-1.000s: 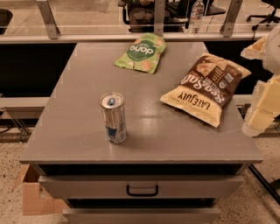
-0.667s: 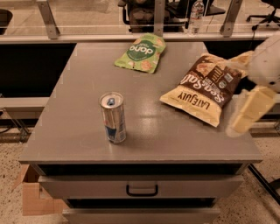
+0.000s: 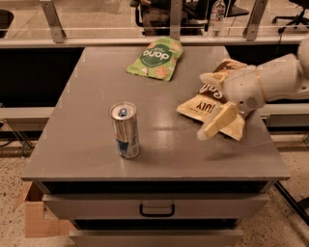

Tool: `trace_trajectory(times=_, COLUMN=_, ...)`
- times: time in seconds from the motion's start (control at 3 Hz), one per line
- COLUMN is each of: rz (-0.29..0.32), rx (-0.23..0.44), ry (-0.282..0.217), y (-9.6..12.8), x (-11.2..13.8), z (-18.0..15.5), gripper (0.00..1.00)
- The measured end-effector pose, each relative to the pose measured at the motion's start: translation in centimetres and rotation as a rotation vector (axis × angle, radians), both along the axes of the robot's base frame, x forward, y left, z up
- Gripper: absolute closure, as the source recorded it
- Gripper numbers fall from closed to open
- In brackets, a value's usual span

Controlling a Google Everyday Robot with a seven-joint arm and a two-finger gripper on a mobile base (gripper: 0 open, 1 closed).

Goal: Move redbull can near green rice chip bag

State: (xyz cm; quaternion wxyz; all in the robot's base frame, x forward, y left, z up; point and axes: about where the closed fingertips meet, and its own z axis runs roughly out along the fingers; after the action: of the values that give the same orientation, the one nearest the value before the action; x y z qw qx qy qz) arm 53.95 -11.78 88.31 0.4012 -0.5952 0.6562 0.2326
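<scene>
The redbull can, slim and silver with blue patches low on its side, stands upright on the grey table, left of centre near the front. The green rice chip bag lies flat at the table's back, centre. My gripper comes in from the right on a cream arm, over the table's right side. It is open and empty, with one fingertip high and one low. It hovers well right of the can and partly hides a brown-and-cream chip bag.
The brown-and-cream chip bag lies at the table's right, under my gripper. The table front has a drawer with a black handle. A cardboard box sits on the floor at lower left. A rail and a water bottle stand behind.
My arm has swung in from the right edge toward the left, and now reaches over the brown chip bag. The can and both bags have not moved.
</scene>
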Motion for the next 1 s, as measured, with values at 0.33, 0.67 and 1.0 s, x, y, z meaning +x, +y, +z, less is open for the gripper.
trace_trajectory(times=0.33, rz=0.066, rx=0.17, ry=-0.045, y=1.87, x=2.58, z=-1.16, gripper=0.0)
trace_trajectory(times=0.67, rz=0.077, rx=0.187, ry=-0.041, y=2.11, x=2.89, z=-2.0, gripper=0.0)
trace_trajectory(times=1.0, rz=0.078, rx=0.203, ry=-0.033, y=2.43, x=2.64, z=-2.08, gripper=0.0)
